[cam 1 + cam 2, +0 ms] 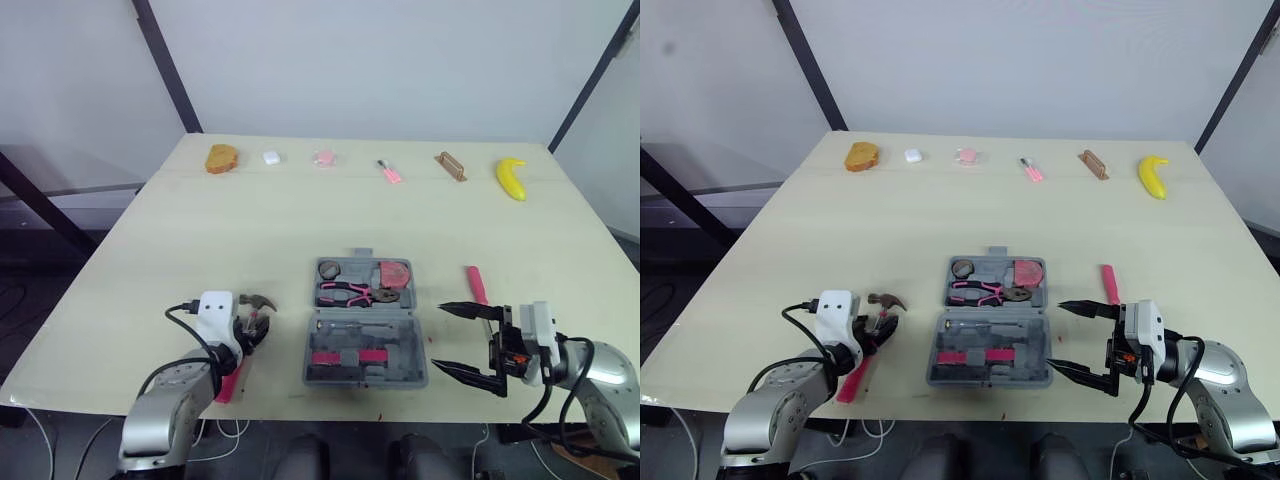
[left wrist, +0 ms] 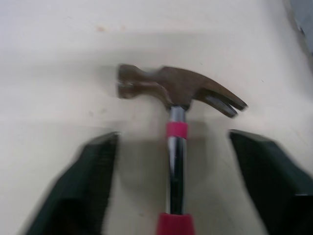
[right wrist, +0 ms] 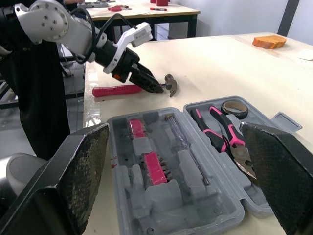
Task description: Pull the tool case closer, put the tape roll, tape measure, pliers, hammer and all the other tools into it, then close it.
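Hammer [image 2: 176, 90] lies on the counter [image 2: 58, 58], shaft between your left gripper's [image 2: 173, 137] wide-open jaws, head just beyond them. Centre on the shaft below the head and close firmly.

Grey tool case [image 1: 366, 340], pink-black pliers [image 1: 352, 293], hammer [image 2: 177, 98] with pink grip, yellow banana [image 1: 511, 178], pale table [image 1: 250, 230]

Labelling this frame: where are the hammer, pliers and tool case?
hammer [image 2: 176, 88]: left wrist view, steel head.
pliers [image 1: 342, 292]: left eye view, pink handles.
tool case [image 1: 365, 376]: left eye view, near half's front rim.
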